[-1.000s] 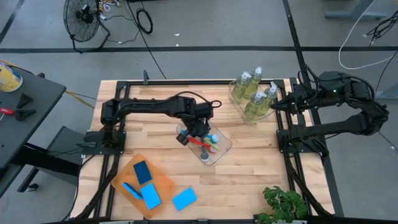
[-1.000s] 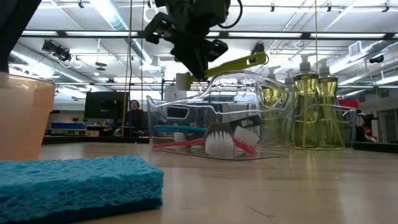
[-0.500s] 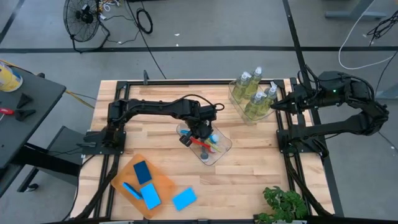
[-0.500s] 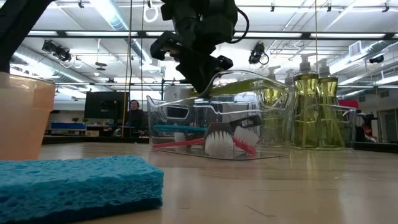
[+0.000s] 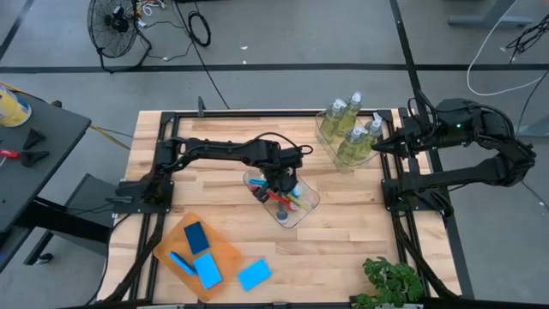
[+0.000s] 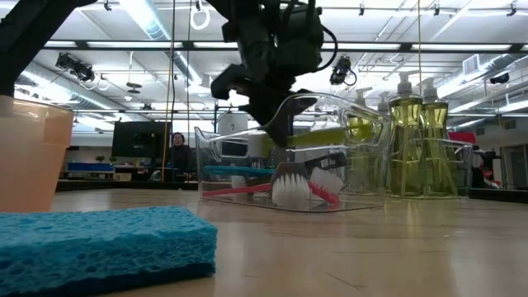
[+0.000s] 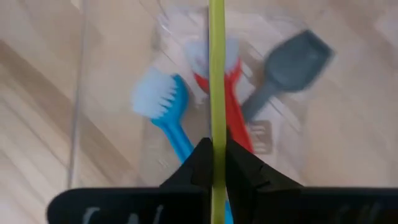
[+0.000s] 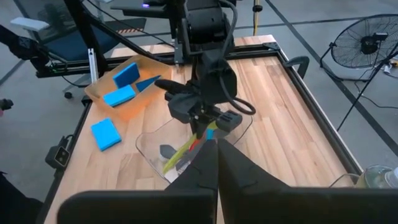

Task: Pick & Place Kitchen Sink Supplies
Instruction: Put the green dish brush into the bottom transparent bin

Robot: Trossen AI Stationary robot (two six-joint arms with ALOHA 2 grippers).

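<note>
From the high view, my left gripper (image 5: 276, 183) is over the clear tub (image 5: 306, 206) mid-table, pinching the yellow-green brush (image 5: 296, 196). I judge the step is lowering it in, so I'd keep the handle lined up with the tub's length before letting go. The right gripper (image 5: 378, 144) waits pressed together beside the second tub (image 5: 326, 130) of soap bottles (image 5: 352, 129). The orange tray (image 5: 227, 253) holds blue sponges (image 5: 196, 237); one sponge (image 5: 254, 275) lies on the table beside it

In the low view the brush sits tilted, partly inside the tub walls, above the red and blue brushes

The left wrist view shows the fingers (image 7: 200, 163) clamping the yellow-green handle, with the blue brush (image 7: 168, 118), red brush (image 7: 233, 109) and grey brush (image 7: 283, 68) below

The right wrist view shows the left gripper at the tub
</note>
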